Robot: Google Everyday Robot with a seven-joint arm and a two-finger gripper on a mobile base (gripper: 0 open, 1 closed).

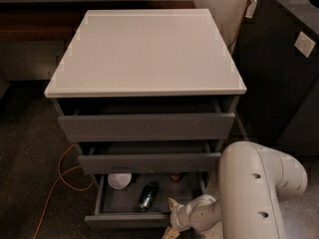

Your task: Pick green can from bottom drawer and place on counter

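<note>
The green can (pixel 146 195) lies on its side in the middle of the open bottom drawer (pixel 127 218), pointing mostly front to back, tilted a little. My gripper (pixel 172 217) hangs at the drawer's front right corner, just right of the can and apart from it. The white arm (pixel 251 193) fills the lower right behind it. The counter (pixel 144 51) is the pale top slab of the cabinet, and nothing stands on it.
A white bowl (pixel 119 180) sits in the drawer's back left and a small brownish object (pixel 175 176) at its back right. The two upper drawers (pixel 147 126) stand partly pulled out. A black cabinet (pixel 284 59) is at the right. An orange cable (pixel 62 176) runs over the floor at the left.
</note>
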